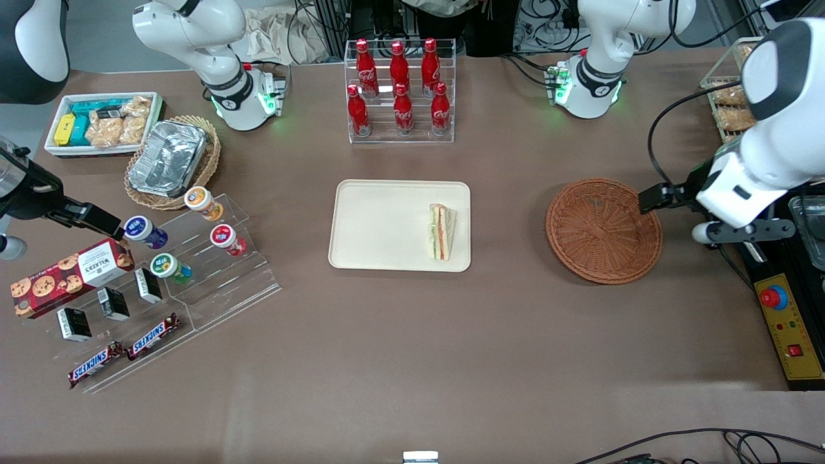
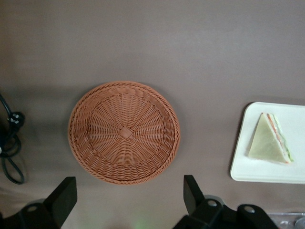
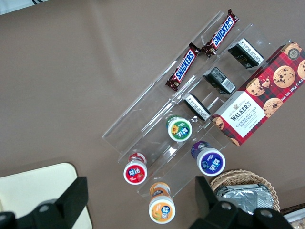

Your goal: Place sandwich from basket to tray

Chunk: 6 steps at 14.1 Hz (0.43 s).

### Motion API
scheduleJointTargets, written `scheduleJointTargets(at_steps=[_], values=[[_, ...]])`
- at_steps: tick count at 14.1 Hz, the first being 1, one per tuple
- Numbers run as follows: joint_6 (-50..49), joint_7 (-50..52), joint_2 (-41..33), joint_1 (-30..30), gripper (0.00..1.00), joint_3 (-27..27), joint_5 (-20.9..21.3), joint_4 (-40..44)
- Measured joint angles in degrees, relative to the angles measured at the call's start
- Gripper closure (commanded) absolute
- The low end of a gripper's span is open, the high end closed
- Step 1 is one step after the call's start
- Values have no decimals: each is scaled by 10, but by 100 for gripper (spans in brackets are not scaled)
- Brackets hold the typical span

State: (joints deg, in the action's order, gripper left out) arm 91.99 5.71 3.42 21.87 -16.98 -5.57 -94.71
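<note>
The sandwich, a white wedge with red and green filling, lies flat in the cream tray, near the rim that faces the basket. The reddish-brown wicker basket is empty and sits on the table toward the working arm's end. My left gripper hangs high over the basket's edge farthest from the tray. Its jaws are wide open, with only table and basket rim showing between the black fingers.
A clear rack of red cola bottles stands farther from the front camera than the tray. A control box with a red button and a black cable lie by the working arm. Snack stands and a foil container sit toward the parked arm's end.
</note>
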Motion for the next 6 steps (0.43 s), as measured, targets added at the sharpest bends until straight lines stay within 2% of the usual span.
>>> scheduleJointTargets(at_steps=[3, 6], values=[[-7, -36, -15, -37, 1, 21, -1, 10], [-14, -43, -38, -83, 1, 67, -1, 16]])
